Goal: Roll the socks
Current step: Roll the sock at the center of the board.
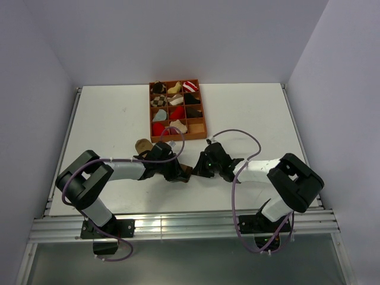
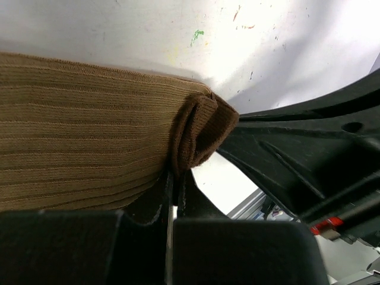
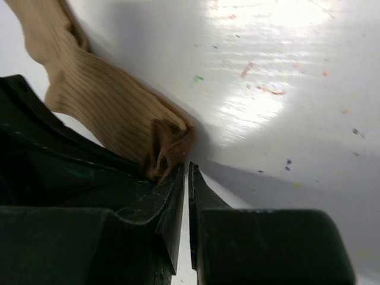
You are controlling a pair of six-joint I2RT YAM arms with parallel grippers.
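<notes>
Overhead, both arms lie low over the counter (image 1: pixel 107 119), forearms turned inward, tips nearly meeting in front of the tray (image 1: pixel 149 113). The left end effector (image 2: pixel 173 178) is pressed together, pinching the folded end of the brown sock (image 2: pixel 89 130). The right end effector (image 3: pixel 187 169) is all but closed, and the sock's corner touches one fingertip. From above, the arms hide this grip; only the wrist views show it.

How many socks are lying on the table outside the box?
1: the brown sock, on the table just in front of the divided box. Others may hide under the left arm or right arm.
</notes>
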